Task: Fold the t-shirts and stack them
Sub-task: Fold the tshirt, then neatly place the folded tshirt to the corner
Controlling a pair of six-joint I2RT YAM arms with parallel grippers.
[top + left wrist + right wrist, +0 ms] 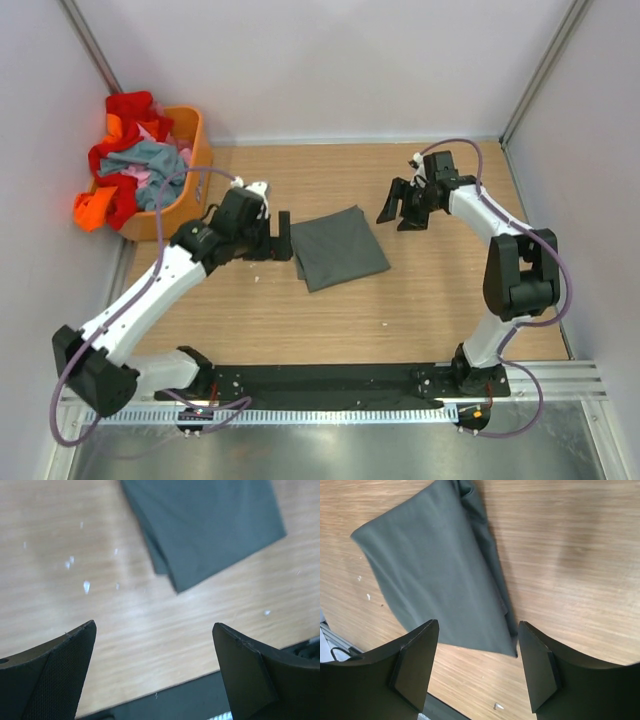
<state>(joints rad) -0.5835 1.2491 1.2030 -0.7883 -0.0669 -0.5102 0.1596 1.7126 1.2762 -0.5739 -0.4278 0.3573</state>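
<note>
The worktop (420, 290) is carrying one dark grey t-shirt (338, 247), which is lying folded into a flat rectangle near its middle, with layered edges showing along one side. The fold looks finished, so the step in hand is probably adjusting the folded shirt with the right arm before fetching the next garment from the orange basket (197, 135), which is sitting in the far left corner.

To do this well, the left arm, being nearer the basket, should be lifting straight up before swinging over, so its fingers are not dragging the folded edge just beside them. It should be taking a single shirt from the top of the heap (135, 165), not a tangled bunch. The right arm should be reaching to the grey shirt's right edge and closing on it.

The left fingers (284, 236) are standing spread wide just beside the shirt's left edge, gripping nothing. The right fingers (392, 202) are standing apart too, hovering near its right side with only bare wood and cloth showing beneath them.

Counting: one worktop, two arms, one basket, one folded grey shirt. The heap is showing red, orange, pink and blue-grey cloth, but how many garments it holds I cannot tell. Two pairs of fingers are making four in all.
</note>
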